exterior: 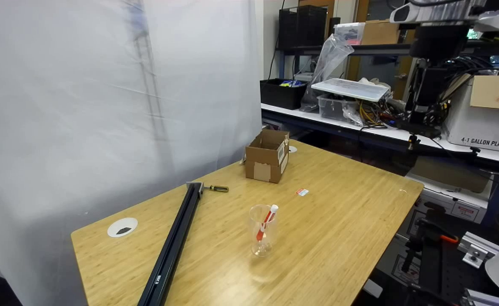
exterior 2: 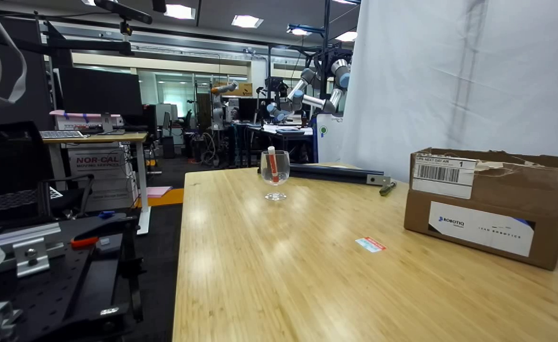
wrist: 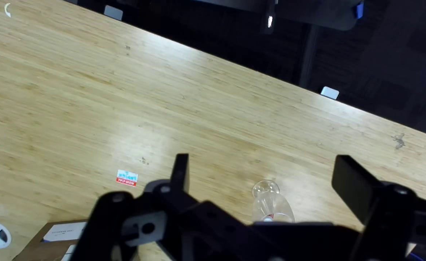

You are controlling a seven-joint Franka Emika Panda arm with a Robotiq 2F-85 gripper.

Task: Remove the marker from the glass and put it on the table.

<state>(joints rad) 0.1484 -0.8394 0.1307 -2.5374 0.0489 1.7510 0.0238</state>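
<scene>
Closest to us in the wrist view is the gripper [wrist: 263, 158], its fingers [wrist: 354, 185] spread wide, high above the table [wrist: 216, 108] and well apart from what lies there. Turning to an exterior view, we meet the black bar [exterior: 174, 242] first, running in from the near side and ending close to the edge beside the white curtain [exterior: 181, 106]. Next, between the bar and the opposite long edge, we find the glass [exterior: 254, 223] standing upright. The marker [exterior: 266, 222] is inside it, tilted, with its red part down in the bowl and its white end poking just above the rim. A round white cap [exterior: 120, 224] sits near the left corner. Farther back we see a small red and white sticker [exterior: 302, 192] lying flat, in from the edges, and a screwdriver [exterior: 219, 188] just beside the bar's end; we cannot tell whether it touches the bar. Beyond them an open cardboard box [exterior: 258, 156] stands along the curtain-side edge, toward the far corner. At the back, off the table's far end, we see a shelf [exterior: 292, 114] loaded with bins [exterior: 283, 94].
</scene>
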